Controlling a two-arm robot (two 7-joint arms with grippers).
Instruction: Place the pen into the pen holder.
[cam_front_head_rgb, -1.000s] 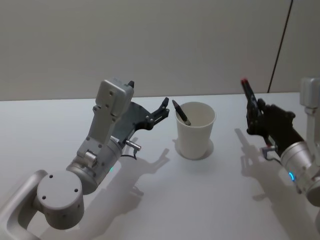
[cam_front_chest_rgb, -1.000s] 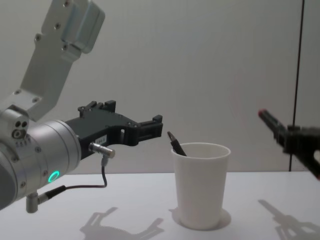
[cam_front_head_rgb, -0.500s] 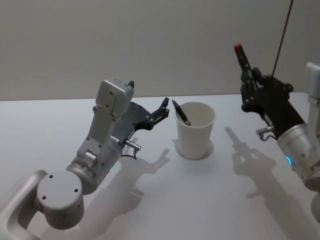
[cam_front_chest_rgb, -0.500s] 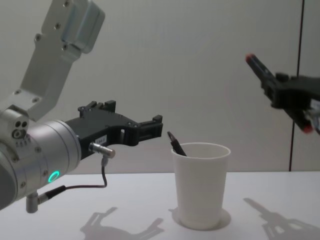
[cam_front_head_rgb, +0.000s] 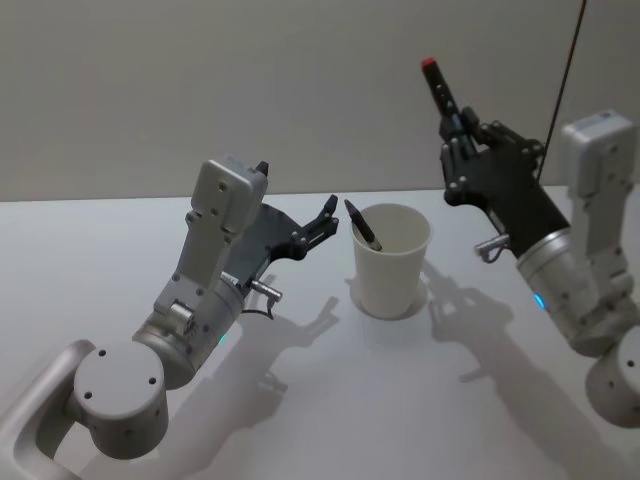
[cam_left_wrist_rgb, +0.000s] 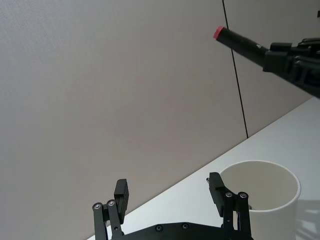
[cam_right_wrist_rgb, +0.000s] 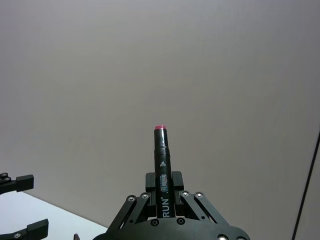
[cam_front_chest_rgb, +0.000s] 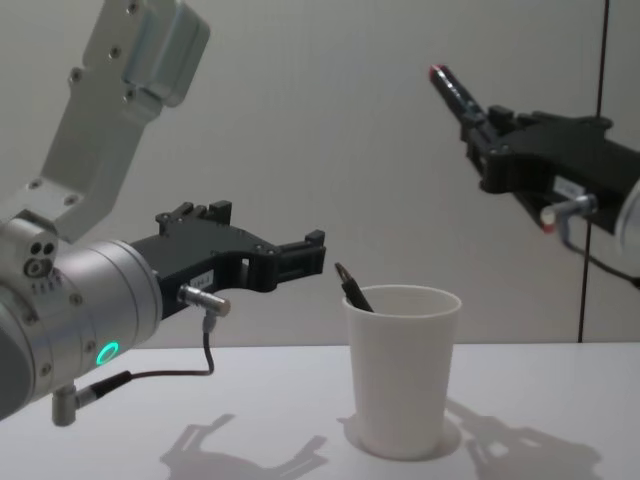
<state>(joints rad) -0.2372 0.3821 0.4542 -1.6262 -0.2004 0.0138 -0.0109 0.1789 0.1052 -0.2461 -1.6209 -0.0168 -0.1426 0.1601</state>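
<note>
Pen (cam_right_wrist_rgb: 162, 170) barrel was black with a red end cap, and the right wrist view showed white lettering on it reading "RUN" where it met the fingers, the rest of the word covered by them; a small white mark sat higher up the barrel, too small to read. It was clamped in the right gripper (cam_front_head_rgb: 462, 150), raised well above the table (cam_front_head_rgb: 330, 400) and to the right of the pen holder (cam_front_head_rgb: 391, 258), with its red tip pointing up and slanting away toward the wall (cam_front_head_rgb: 300, 90). Its lower end was sticking out below the gripper.

A white paper cup, the pen holder stood upright on the plain white table. A second dark pen (cam_front_head_rgb: 362, 226) already leaned against its left rim, with only its upper part visible above the edge.

Left gripper (cam_front_head_rgb: 327, 224) hovered just left of the cup's rim, its fingers spread apart with nothing between them.

Behind the table rose a plain pale wall, and a thin dark vertical line (cam_front_chest_rgb: 595, 170) ran down it on the right. Soft shadows of both arms fell across the tabletop near the cup.
</note>
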